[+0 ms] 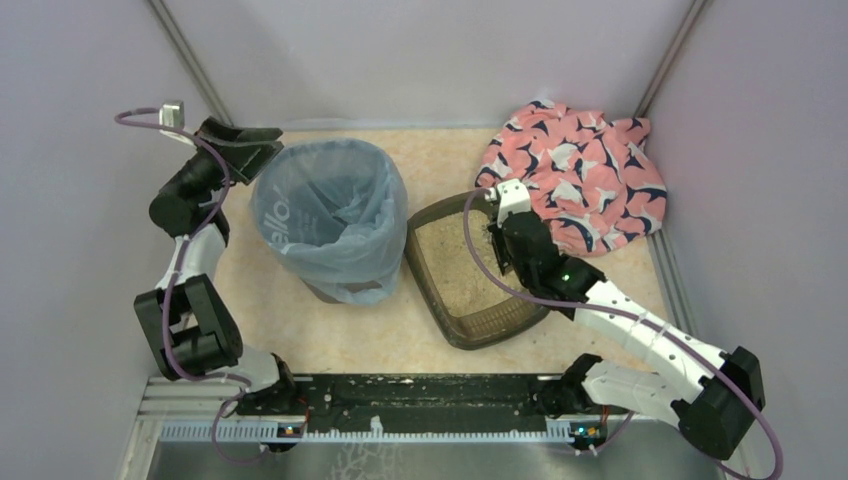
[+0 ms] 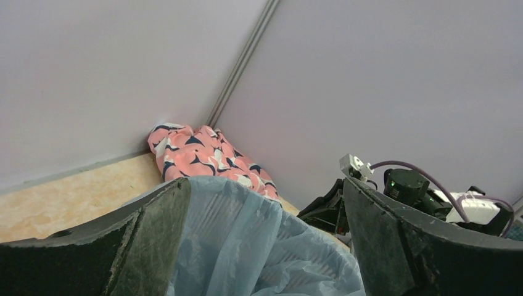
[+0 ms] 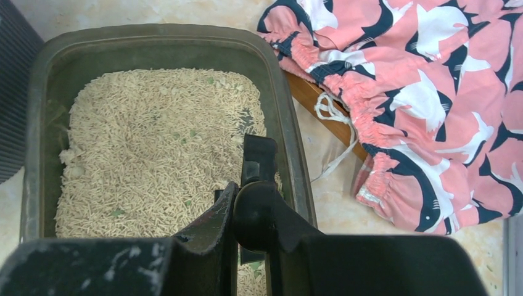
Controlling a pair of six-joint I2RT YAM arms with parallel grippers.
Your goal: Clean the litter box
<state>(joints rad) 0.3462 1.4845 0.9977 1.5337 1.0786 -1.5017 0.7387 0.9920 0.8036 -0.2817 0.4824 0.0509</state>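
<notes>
The right claw (image 1: 497,237) hangs over the litter box (image 1: 428,285), clenched on a black scoop (image 3: 259,157). In the right wrist view the two fingers (image 3: 210,228) stand almost together. The scoop's flat black stem rises from between them and reaches out over the litter. Only that part of the scoop shows; its working end cannot be made out.

The left claw (image 1: 243,148) is released, its jaws spread wide and holding nothing. It sits at the far left rim of the round bin (image 1: 300,250). In the left wrist view the bin's translucent blue bag (image 2: 259,246) fills the space between the two dark fingers (image 2: 142,240).

The litter box is a shallow, dark brown tray with rounded corners. It lies at a slant on the beige worktop (image 1: 330,340), just to the right of the bin and near the middle of the enclosure. Beige, rice-like granules (image 3: 154,154) cover most of its floor, dotted with a few green flecks. A strip of bare floor shows along the left wall and the far wall.

A pink cloth (image 1: 575,180) printed with dark and white shark shapes is heaped at the far right corner. Its edge lies just beside the tray's far right rim. A white drawstring (image 3: 333,111) trails from the cloth across a brown wooden strip (image 3: 321,114).
</notes>
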